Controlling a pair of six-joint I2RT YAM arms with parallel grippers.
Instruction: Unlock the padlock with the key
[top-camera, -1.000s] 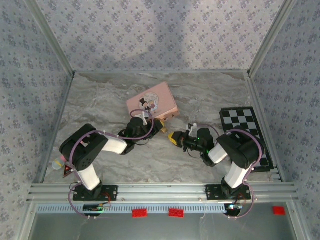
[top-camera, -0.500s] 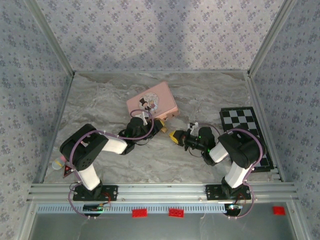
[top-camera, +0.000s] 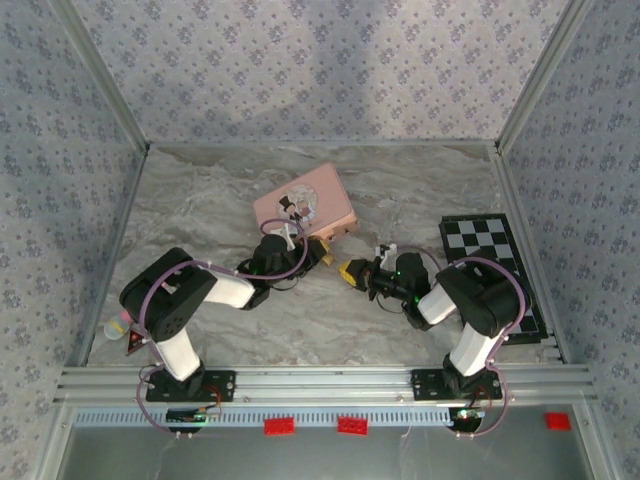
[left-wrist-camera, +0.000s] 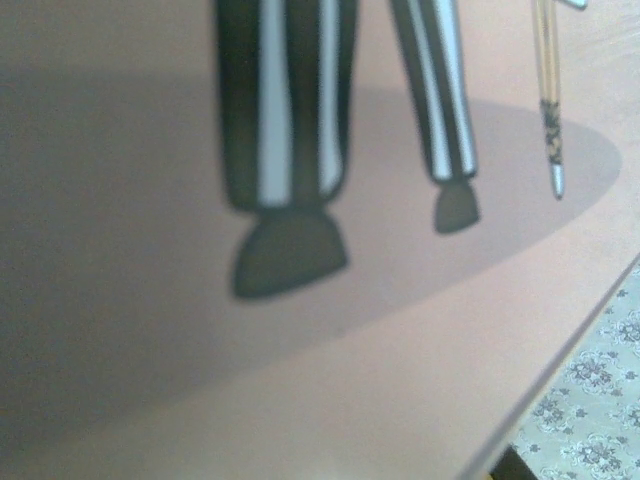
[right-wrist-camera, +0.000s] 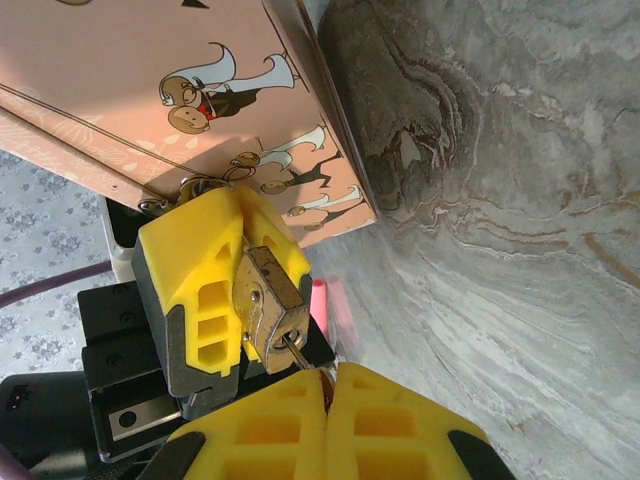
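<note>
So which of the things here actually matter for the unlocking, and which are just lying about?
In the job: padlock, held by the left gripper; key, in the right gripper, its tip at the padlock's end; pink box, close by the padlock.
Lying about: checkerboard; small bits at far left; red blocks along the front.

free — marble table (top-camera: 200, 190), far side | obstacles — pink box (top-camera: 320, 195) centre; chessboard (top-camera: 485, 245) at right

One padlock (right-wrist-camera: 272, 308), one key (right-wrist-camera: 296, 351), one pink box (top-camera: 305, 206), one checkered board (top-camera: 486, 240)
</note>
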